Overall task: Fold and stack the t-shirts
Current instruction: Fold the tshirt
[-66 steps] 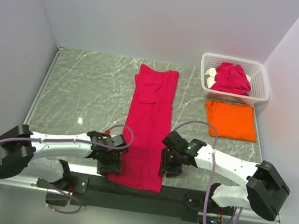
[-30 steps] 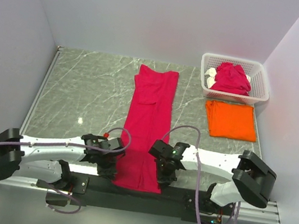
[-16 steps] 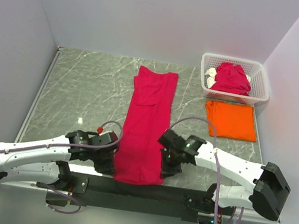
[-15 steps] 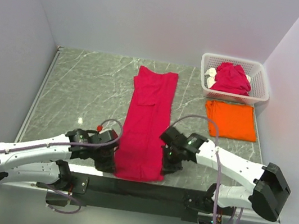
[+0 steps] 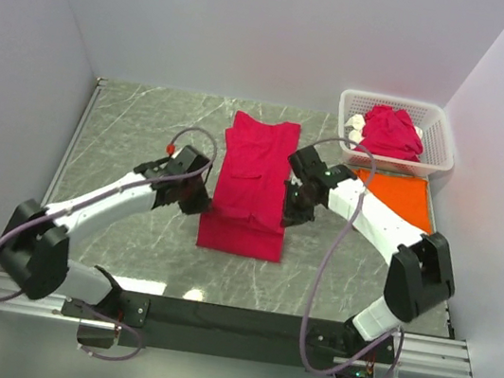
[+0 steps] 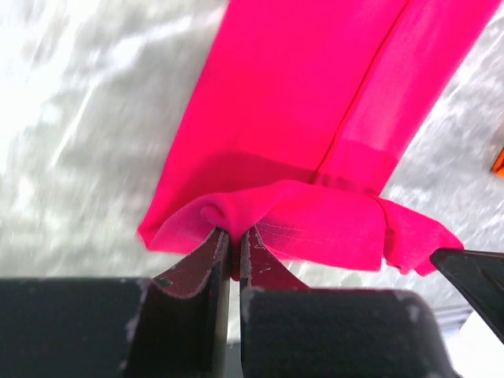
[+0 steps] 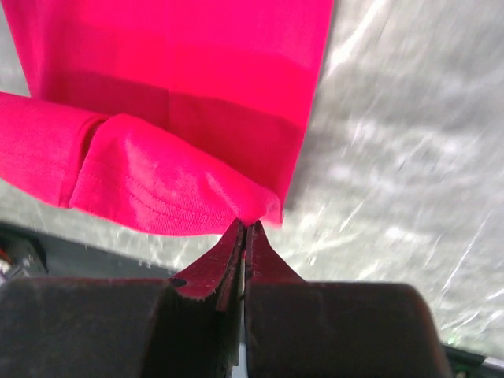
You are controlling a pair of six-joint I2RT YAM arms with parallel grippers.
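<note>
Crimson t-shirt (image 5: 256, 166), left of the basket (image 5: 438, 132), is mid-fold; left gripper (image 6: 233, 236) and right gripper (image 7: 244, 230) pinch its hem corners, which next need laying flat about midway up the shirt.

The marble table (image 5: 140, 138) carries a crimson t-shirt (image 5: 254, 165), orange t-shirt (image 5: 411, 197) and white basket (image 5: 391, 100).

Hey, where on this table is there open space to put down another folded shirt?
The widest bare marble is the far-left table, between its left edge and the crimson shirt. The near strip in front of that shirt's fold is also free. The right side is crowded: basket, orange shirt, and the right arm crossing it.
</note>
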